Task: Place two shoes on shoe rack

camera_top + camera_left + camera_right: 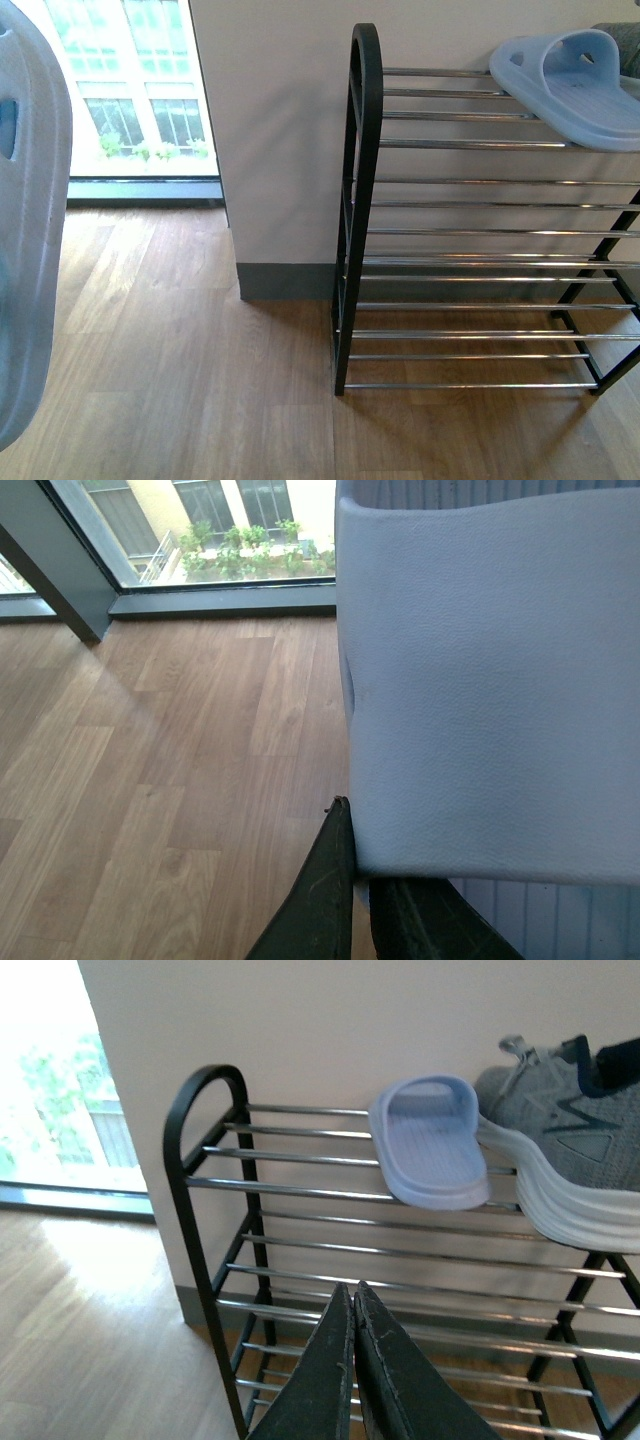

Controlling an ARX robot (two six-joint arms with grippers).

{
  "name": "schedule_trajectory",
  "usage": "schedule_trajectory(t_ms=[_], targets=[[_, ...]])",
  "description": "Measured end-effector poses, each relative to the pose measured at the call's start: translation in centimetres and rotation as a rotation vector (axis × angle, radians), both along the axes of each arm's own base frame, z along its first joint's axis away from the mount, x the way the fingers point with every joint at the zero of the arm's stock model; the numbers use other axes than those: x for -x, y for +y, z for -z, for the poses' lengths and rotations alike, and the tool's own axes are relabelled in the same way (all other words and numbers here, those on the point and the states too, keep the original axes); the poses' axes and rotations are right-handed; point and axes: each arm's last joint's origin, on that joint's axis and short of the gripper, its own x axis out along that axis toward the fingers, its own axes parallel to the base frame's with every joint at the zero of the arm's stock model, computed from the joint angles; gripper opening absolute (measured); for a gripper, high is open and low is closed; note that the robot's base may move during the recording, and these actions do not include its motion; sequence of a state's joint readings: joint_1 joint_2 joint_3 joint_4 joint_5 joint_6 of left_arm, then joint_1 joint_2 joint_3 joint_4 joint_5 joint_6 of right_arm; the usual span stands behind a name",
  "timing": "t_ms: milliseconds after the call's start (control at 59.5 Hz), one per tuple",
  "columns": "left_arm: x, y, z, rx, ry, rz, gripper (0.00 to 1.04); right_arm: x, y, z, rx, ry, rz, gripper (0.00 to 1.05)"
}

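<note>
Pale blue sandal (490,680) held in left claw (362,880), pinched at one edge between dark fingers; same sandal seen large and blurred at left edge of front view, hanging well above the floor (180,350) and well apart from the rack. Judged light, rubbery, slightly flexible, with fine-grained matt surface giving fair grip; edge hold adequate, though likely to swing. Grip nearer the strap judged steadier.

Second pale blue sandal (430,1145) lying flat on top tier of shoe rack (205,1160), sole down, toe toward the wall. One-piece moulding, wide strap, ribbed footbed. Grey sneaker (560,1140) just beside it on same tier, touching or nearly so; knit upper, thick white sole, navy lining at collar. Judged heavier and bulkier than the sandal, upper soft, sole stiff.

Right claw (355,1295) pressed together, holding nothing, hovering before the rack's middle tiers. Rack bars chrome, smooth, spaced apart; flat placement across several bars advised.
</note>
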State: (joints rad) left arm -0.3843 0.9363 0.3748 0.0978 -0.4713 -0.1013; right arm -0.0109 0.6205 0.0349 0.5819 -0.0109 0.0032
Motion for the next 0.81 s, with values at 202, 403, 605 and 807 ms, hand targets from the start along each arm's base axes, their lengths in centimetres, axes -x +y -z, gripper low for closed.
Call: schedule_trajectory(t_ms=[202, 403, 605, 807], targets=[[0.0, 0.0, 0.0, 0.000, 0.000, 0.000, 0.02, 0.8, 0.1, 0.0, 0.000, -0.016, 0.003, 0.01], [0.0, 0.0, 0.0, 0.000, 0.000, 0.000, 0.02, 1.4, 0.1, -0.1, 0.000, -0.020, 0.003, 0.01], [0.0, 0.0, 0.0, 0.000, 0.000, 0.000, 0.02, 2.0, 0.1, -0.2, 0.000, -0.023, 0.003, 0.01], [0.0, 0.0, 0.0, 0.000, 0.000, 0.000, 0.02, 2.5, 0.1, -0.2, 0.000, -0.024, 0.003, 0.01]])
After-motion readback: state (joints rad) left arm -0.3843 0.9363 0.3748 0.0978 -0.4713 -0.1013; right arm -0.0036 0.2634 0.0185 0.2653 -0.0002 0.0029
